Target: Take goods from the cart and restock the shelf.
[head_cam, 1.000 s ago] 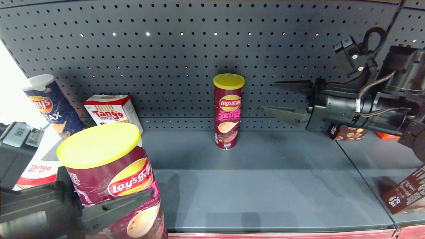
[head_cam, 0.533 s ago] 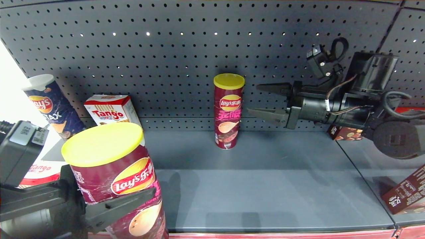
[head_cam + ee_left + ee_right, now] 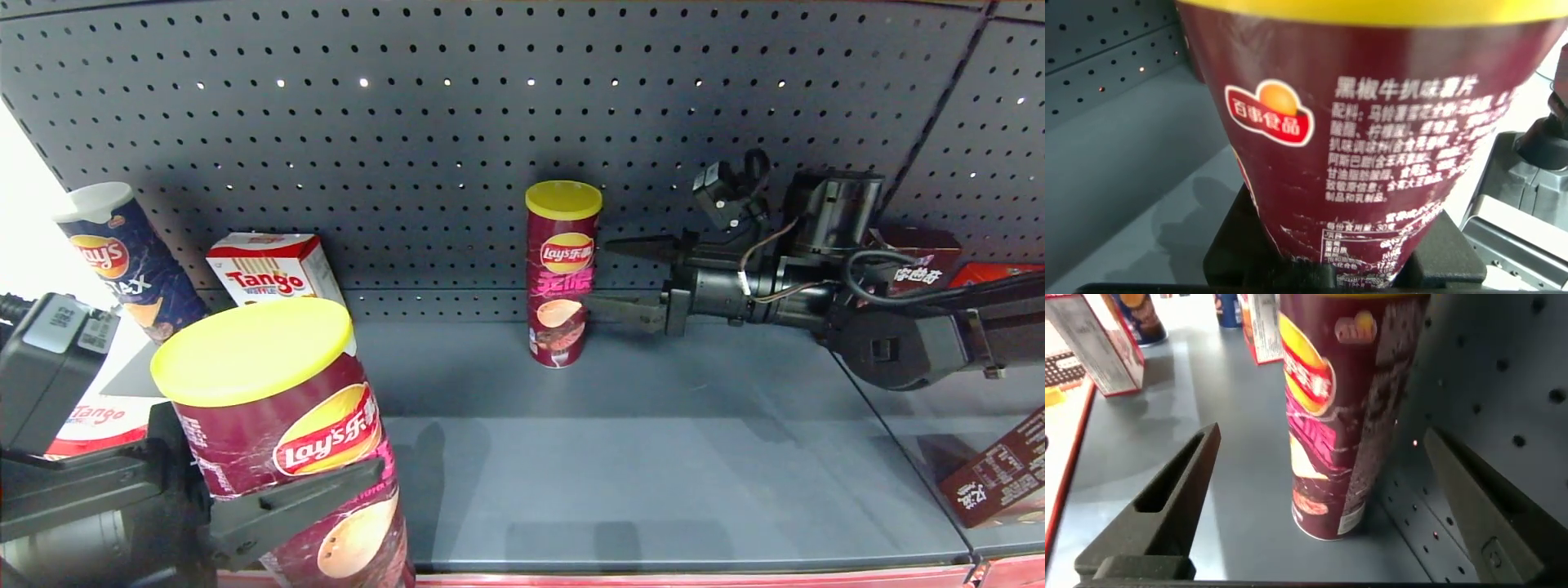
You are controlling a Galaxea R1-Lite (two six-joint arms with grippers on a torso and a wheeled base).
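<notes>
left hand [image 3: 269, 482] grips one chip can, right hand [image 3: 598, 273] gapes just short of another on the shelf [image 3: 653, 457].
the left hand is clamped on the held chip can [image 3: 261, 367], maroon with a yellow lid, upright at the shelf's near left front. the right hand lies level and spread wide, the standing chip can [image 3: 562, 278] just ahead of its fingertips and apart from both; that can stands upright just before the pegboard back [image 3: 408, 122]. a blue chip can [image 3: 131, 261] and a wafer box [image 3: 273, 273] stand at the far left.
</notes>
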